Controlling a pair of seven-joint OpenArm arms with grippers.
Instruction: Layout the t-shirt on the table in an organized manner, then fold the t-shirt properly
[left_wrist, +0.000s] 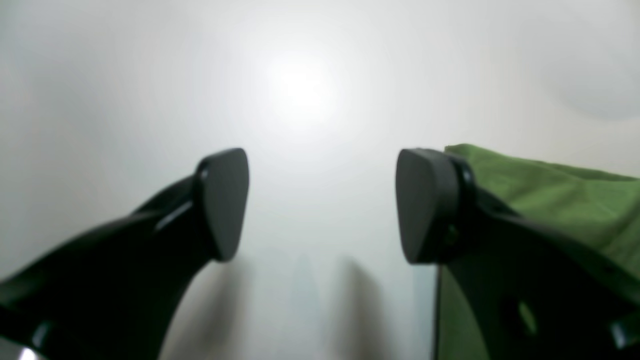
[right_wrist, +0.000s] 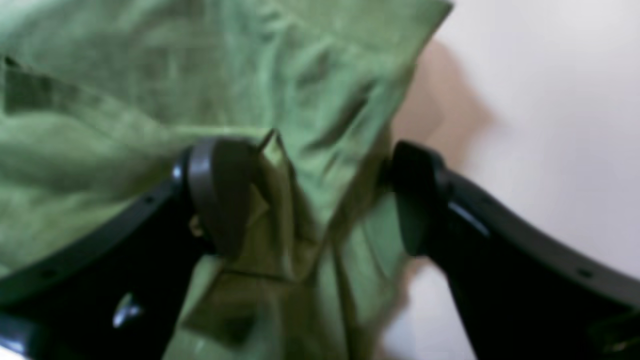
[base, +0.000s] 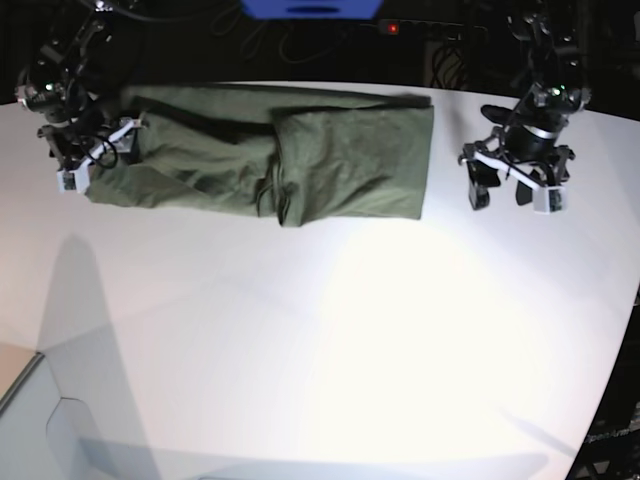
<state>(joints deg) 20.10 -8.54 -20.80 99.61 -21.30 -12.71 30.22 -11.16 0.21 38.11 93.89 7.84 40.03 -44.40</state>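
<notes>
The olive-green t-shirt (base: 300, 160) lies as a long wrinkled band across the far part of the white table (base: 330, 340), with a doubled fold near its middle. My right gripper (base: 97, 155) is at the shirt's left end. In the right wrist view its jaws stand wide around bunched cloth (right_wrist: 150, 75), and a fold leans on one pad (right_wrist: 220, 195) without being pinched, so the right gripper (right_wrist: 320, 200) is open. My left gripper (base: 511, 195) hovers over bare table just right of the shirt's right edge. The left gripper (left_wrist: 322, 205) is open and empty, with the shirt (left_wrist: 550, 195) beside one finger.
A blue object (base: 310, 8) and dark cables run behind the table's far edge. The table's curved edge (base: 610, 330) falls away on the right. At the bottom left a pale grey surface (base: 20, 420) shows below the table's corner.
</notes>
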